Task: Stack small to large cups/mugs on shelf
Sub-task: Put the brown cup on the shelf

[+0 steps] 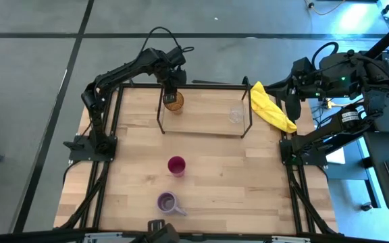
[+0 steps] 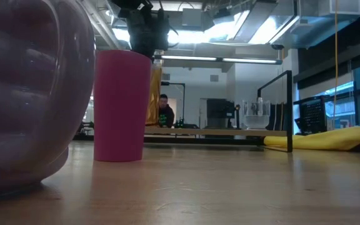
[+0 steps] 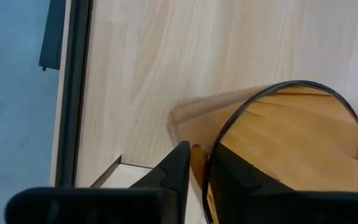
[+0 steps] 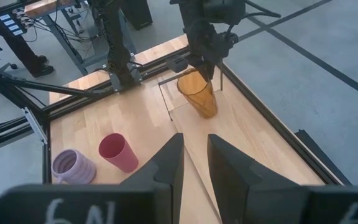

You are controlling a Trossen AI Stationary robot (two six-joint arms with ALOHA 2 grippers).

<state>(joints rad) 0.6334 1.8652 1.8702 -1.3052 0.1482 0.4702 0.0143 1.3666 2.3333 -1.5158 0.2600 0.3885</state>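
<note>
One pincer finger (image 3: 179,171) inside amber tumbler (image 3: 291,149) (left wrist view only)

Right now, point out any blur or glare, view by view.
Low view: lavender mug looms blurred in the foreground, ceiling lights glare behind. Left wrist view: amber tumbler reads softly, the left end effector gripping its rim. High view: clear glass nearly vanishes on the shelf.

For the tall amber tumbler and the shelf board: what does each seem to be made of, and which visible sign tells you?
Amber tumbler: probably translucent plastic, possibly tinted glass; the wood grain shows through its wall. Shelf board: light, matte wood with visible grain, framed by thin black rods, likely metal.
</note>
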